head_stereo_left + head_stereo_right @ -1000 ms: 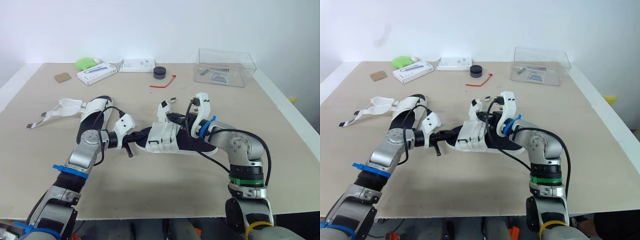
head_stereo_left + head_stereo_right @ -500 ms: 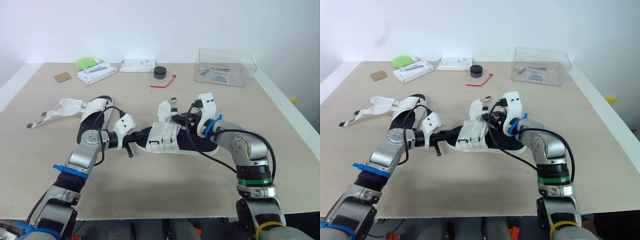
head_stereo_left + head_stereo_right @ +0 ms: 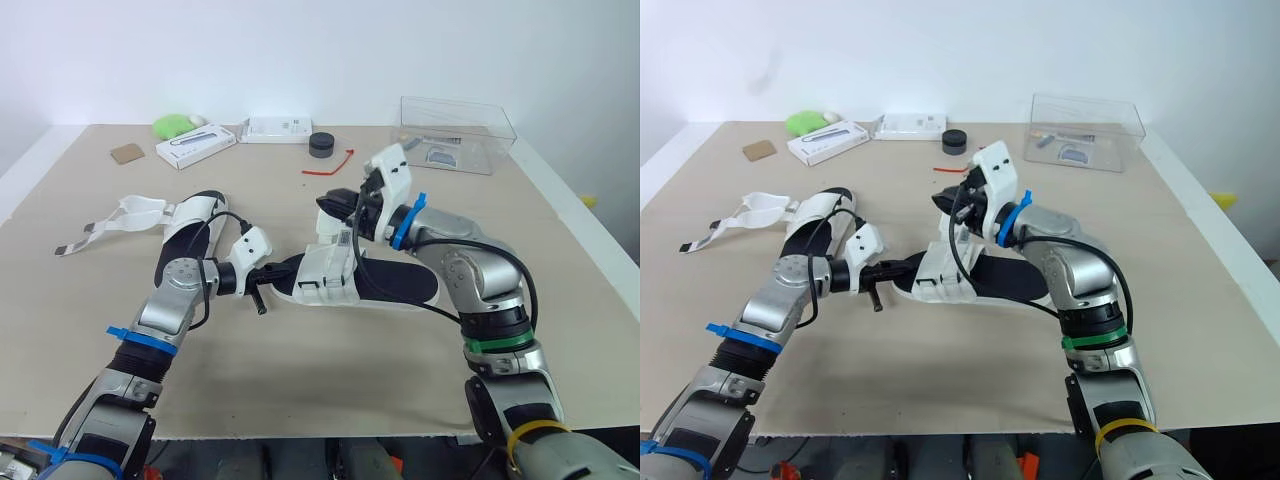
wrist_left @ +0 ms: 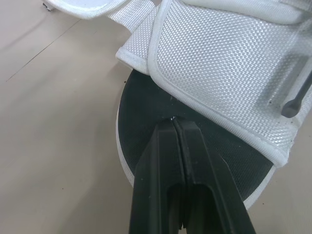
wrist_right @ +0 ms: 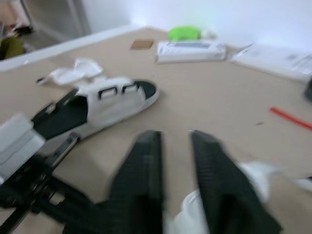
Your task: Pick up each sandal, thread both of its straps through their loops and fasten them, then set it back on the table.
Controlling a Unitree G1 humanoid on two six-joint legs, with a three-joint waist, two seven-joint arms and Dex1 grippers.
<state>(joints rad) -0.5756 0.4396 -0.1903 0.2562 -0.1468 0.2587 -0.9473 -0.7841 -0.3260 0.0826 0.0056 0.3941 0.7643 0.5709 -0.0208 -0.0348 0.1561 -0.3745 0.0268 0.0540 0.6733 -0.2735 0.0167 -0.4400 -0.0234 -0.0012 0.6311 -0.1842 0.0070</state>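
An unfastened sandal point(image 3: 190, 228) lies at the surface's point(image 3: 300, 370) left, its woven white straps trailing. The middle sandal point(image 3: 390, 282), black footbed under mesh-textured white straps, lies flat. The left gripper point(image 4: 176, 125), pressed together, touches its toe. The right gripper point(image 3: 335, 203) hovers above, slightly spread.

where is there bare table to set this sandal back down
Widest bare patch: the near strip of table, between the held sandal and the front edge. Also free: the right side, nearer than the clear box. Crowded: the far edge with white boxes, puck and red tie, and the left, where the other sandal lies with straps spread.
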